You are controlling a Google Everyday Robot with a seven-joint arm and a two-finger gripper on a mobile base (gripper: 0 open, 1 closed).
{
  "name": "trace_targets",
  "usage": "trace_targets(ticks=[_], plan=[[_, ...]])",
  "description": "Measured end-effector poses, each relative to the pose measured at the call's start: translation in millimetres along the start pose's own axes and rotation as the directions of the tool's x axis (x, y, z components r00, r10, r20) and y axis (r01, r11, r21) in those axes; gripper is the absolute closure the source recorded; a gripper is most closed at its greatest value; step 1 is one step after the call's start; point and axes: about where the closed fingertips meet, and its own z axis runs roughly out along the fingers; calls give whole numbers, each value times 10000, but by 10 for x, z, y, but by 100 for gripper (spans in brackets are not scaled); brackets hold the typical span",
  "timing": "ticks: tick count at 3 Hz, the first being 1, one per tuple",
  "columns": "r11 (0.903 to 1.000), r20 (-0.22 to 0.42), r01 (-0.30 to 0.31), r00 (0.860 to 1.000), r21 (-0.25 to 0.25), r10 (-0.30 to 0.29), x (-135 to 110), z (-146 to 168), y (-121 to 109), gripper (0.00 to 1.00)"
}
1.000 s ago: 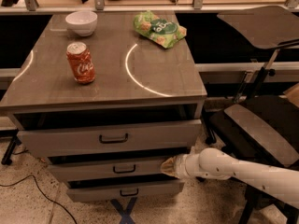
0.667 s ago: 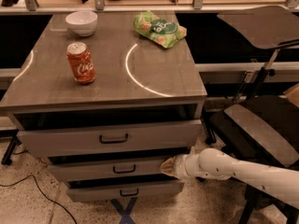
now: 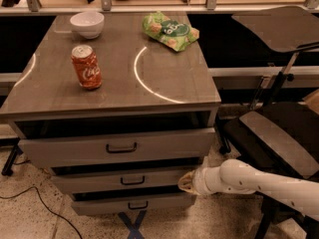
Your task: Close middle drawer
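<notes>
**Hand at the right end of the middle drawer**

The hand (image 3: 186,182), at the tip of a white arm (image 3: 259,183) that enters from the lower right, lies against the right end of the middle drawer (image 3: 99,180); it is shut. The drawer's grey front runs leftward from the hand, with a small black bar handle (image 3: 132,180) at its centre and a dark gap along its top edge. Just above the hand is the taller top drawer (image 3: 75,151), whose front stands further forward. Below and left of the hand is the bottom drawer (image 3: 99,205). On the floor under it, left of the hand, is a blue tape cross (image 3: 132,224). To the hand's right stands a dark chair (image 3: 279,138). Well above the hand, the worktop (image 3: 114,88) carries a red soda can (image 3: 86,66), upright, up and to the left. Beyond the can sits a white bowl (image 3: 87,24), and almost straight above the hand lies a green snack bag (image 3: 170,30).
</notes>
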Motion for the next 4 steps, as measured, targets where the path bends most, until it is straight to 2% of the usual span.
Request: trace_targets(ticks=[1, 2, 3, 4], plan=[[9961, -364, -246, 9991, -851, 216, 98, -156, 300, 100], [9932, -762, -523, 9961, -1043, 444, 149, -423, 489, 100], [9947, -1054, -602, 9931, -835, 512, 28, -754, 512, 85], [9956, -1102, -503, 9930, -788, 414, 5, -792, 476, 54]])
